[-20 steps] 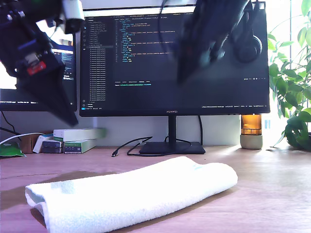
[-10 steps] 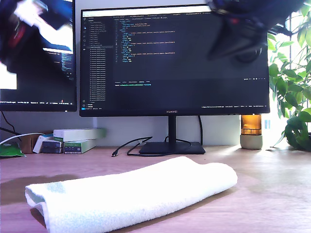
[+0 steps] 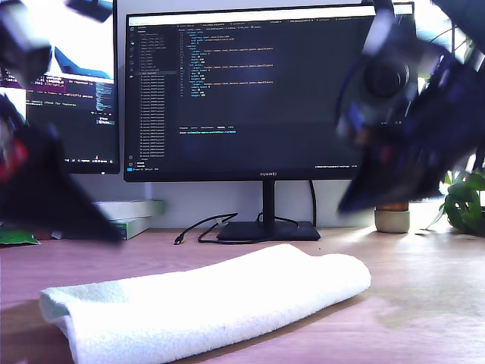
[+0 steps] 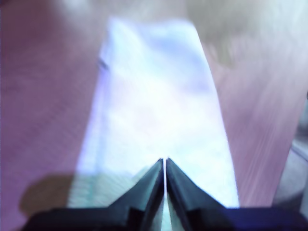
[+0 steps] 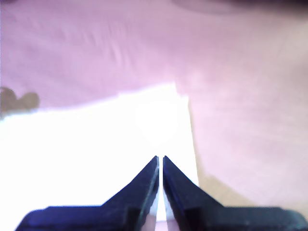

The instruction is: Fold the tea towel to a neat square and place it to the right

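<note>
The tea towel (image 3: 204, 311) lies on the bench (image 3: 424, 303), folded into a long band. In the exterior view its long axis runs from low at that view's left up toward the right, ending short of the monitor stand (image 3: 267, 230).

My first hand (image 4: 165, 161) is clenched on nothing, tips nearly touching. It hangs over one short end of the towel (image 4: 154, 110), and the band runs lengthwise away from it.

My second hand (image 5: 160, 158) is likewise clenched and empty, above the towel (image 5: 91, 159) near a short edge, with bare bench beyond. The towel is overexposed in this view, so no texture can be read.

Both arms appear as blurred dark shapes in the exterior view, one at each side. I cannot tell which is first or second, nor which is nearer the cloth.

Change from half a second ago: both arms have dropped from the top of the exterior view to mid-height, closer to the towel. The towel itself has not shifted.

Judgement: the next fold goes across the long axis, short end to short end; both hands must open first.
</note>
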You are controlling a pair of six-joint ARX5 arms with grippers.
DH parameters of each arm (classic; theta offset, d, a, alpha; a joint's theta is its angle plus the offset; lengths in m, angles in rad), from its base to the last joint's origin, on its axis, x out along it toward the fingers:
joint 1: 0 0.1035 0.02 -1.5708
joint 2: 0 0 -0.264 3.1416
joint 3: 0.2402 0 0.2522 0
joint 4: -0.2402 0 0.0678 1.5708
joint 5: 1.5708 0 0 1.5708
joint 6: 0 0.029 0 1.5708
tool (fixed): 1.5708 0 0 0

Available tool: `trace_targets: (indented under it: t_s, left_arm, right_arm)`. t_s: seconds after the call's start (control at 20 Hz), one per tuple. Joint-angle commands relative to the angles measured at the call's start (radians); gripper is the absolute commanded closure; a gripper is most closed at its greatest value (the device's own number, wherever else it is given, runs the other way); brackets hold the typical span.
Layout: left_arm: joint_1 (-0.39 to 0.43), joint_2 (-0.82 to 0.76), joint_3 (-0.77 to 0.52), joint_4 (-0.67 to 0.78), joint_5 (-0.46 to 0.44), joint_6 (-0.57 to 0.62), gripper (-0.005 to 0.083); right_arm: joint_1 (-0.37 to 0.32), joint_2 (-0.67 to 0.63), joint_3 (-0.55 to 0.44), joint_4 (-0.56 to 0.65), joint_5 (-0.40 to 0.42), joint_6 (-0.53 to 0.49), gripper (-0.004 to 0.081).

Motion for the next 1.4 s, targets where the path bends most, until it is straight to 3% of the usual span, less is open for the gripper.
trace_targets:
  t_s: [0.0,0.4,0.6,0.8,0.95,1.35]
  left_arm:
    - [-0.005,0.072,-0.01,0.025,-0.031,0.0,0.0797]
    - [-0.005,0.281,-0.009,0.101,-0.07,-0.015,0.0797]
    - [-0.016,0.293,-0.009,0.077,-0.054,-0.121,0.0797]
    - [-0.053,0.293,-0.009,0.055,-0.053,-0.271,0.0797]
    - [-0.081,0.293,-0.009,0.026,-0.051,-0.318,0.0797]
    - [-0.132,0.293,-0.008,0.088,-0.052,-0.428,0.0797]
  right_arm:
    - [0.012,0.067,0.0,0.029,-0.011,0.028,0.0781]
    - [0.02,0.228,0.075,0.048,-0.03,0.06,0.0781]
    - [0.016,0.334,0.155,0.034,-0.03,0.011,0.0781]
    - [0.016,0.453,0.274,-0.075,-0.043,-0.084,0.0781]
    - [0.016,0.515,0.343,-0.095,-0.047,-0.137,0.0781]
    - [0.042,0.628,0.529,-0.114,-0.084,-0.139,0.0781]
